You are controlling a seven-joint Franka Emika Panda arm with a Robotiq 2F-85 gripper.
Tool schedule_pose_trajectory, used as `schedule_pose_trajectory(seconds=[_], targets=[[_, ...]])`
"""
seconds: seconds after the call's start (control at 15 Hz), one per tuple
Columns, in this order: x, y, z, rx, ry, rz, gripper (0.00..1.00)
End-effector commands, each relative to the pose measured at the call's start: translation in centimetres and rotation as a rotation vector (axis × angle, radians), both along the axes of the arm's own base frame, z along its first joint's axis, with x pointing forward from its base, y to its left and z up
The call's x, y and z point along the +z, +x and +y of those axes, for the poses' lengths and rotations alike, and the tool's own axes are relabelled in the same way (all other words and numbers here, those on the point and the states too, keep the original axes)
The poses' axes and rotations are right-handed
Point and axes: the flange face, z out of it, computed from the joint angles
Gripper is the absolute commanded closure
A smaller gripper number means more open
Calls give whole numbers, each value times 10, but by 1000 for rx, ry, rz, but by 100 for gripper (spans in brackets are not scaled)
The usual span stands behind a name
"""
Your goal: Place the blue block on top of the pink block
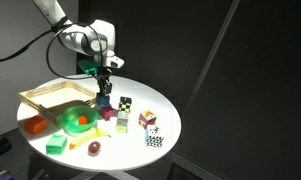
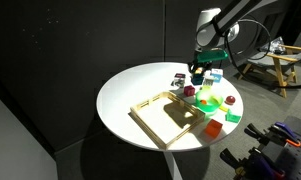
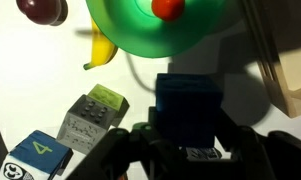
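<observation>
My gripper [image 3: 187,150] is shut on the blue block [image 3: 187,108], a plain dark-blue cube that sits between the two fingers in the wrist view. In both exterior views the gripper [image 1: 103,92] [image 2: 197,72] hangs over the white round table [image 1: 165,105] and holds the block [image 1: 103,101] well above the surface, beside the green bowl [image 1: 78,121]. The pink block [image 1: 121,121] rests on the table a short way from the gripper, towards the camera and apart from it. It does not show in the wrist view.
A wooden tray [image 1: 52,97] lies beside the bowl [image 3: 155,28]. Near the gripper are a yellow banana-like piece [image 3: 102,50], patterned cubes [image 3: 93,118] [image 3: 35,158] [image 1: 147,120] and a dark red fruit [image 3: 42,10]. An orange block [image 1: 33,126] and a light green cube [image 1: 56,145] sit near the table edge.
</observation>
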Motion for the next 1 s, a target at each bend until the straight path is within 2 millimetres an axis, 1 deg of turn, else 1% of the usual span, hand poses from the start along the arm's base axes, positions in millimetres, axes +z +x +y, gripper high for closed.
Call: schedule_pose_trajectory(seconds=[0.0, 0.53, 0.93], targets=[[-3, 17, -9, -28, -9, 13, 68], [-29, 38, -16, -34, -19, 29, 68], [-43, 44, -17, -29, -25, 40, 68]])
